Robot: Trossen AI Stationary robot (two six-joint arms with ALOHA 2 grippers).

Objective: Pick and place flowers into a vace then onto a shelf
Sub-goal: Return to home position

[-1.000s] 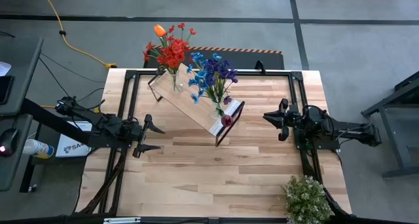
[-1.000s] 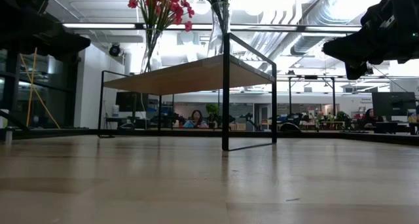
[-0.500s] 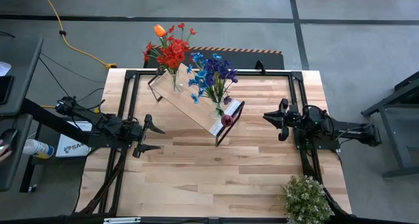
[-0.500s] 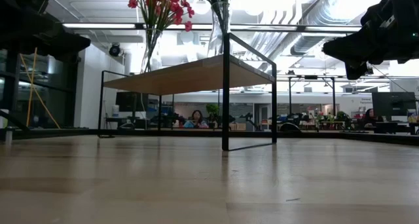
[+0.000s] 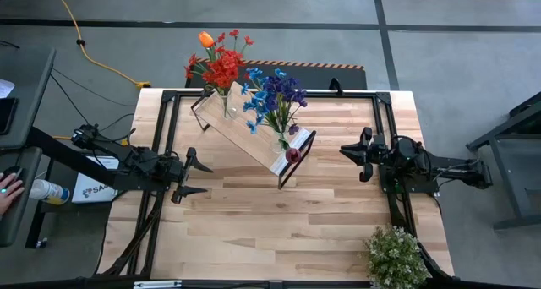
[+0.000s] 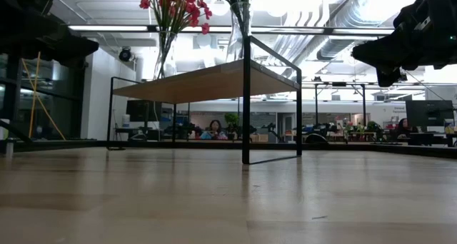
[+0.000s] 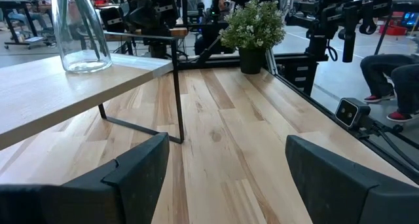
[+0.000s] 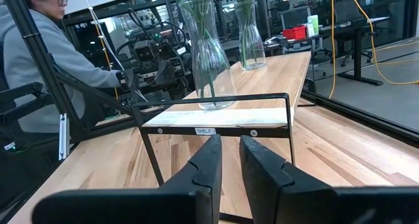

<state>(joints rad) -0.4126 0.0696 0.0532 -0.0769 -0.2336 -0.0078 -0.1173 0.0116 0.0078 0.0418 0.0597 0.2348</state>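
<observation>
Flowers (image 5: 270,95) on shelf (image 5: 245,135), between left tool (image 5: 196,175) and right tool (image 5: 348,152), touching neither

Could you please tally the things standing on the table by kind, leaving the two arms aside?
Vases of flowers: 2
Shelf: 1
Potted plant: 1
Total: 4

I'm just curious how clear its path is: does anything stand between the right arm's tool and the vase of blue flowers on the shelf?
Nothing loose does. Between the right tool and that vase lies only table top, then the shelf itself, whose black end frame rises in front of the vase's base.
</observation>
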